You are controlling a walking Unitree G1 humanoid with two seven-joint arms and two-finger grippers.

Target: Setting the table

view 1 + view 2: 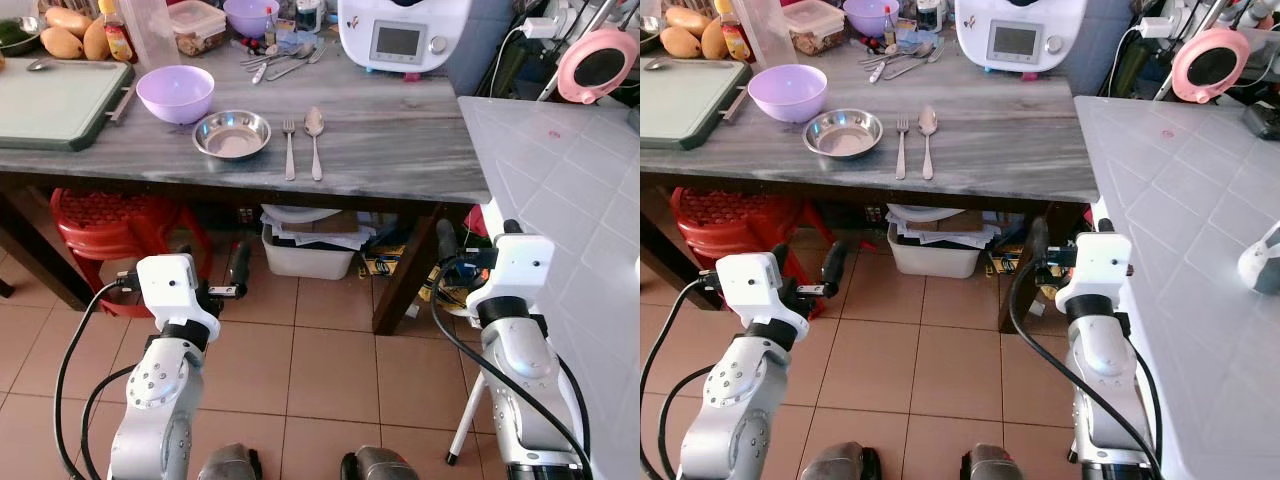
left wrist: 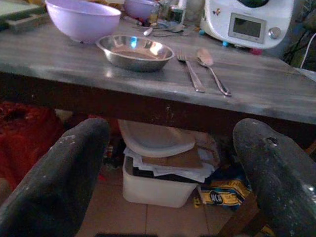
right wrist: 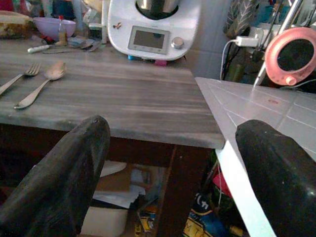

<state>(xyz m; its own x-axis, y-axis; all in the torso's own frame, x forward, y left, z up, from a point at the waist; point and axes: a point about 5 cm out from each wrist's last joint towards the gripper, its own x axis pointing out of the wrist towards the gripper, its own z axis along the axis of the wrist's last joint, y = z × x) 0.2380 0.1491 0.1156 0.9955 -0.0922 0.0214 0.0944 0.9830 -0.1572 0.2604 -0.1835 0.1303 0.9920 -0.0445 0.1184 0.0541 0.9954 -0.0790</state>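
Left claw [image 2: 168, 173] spread, empty, below the desk [image 1: 400, 150] edge. Fork [image 1: 289, 150] lay ahead and above, handle toward it. Right claw [image 3: 173, 173] spread, farther off.

Steel bowl [image 1: 231, 134], fork [image 1: 289, 150], spoon [image 1: 315, 140]: shiny metal. Lilac bowl [image 1: 175, 93]: smooth, probably plastic. Tabletop [image 1: 400, 140]: grey streaked wood, matt.

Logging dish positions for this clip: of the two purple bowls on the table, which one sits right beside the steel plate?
The larger purple bowl, nearer the table's front edge, next to the steel plate. The smaller purple bowl stands at the back among the clutter.
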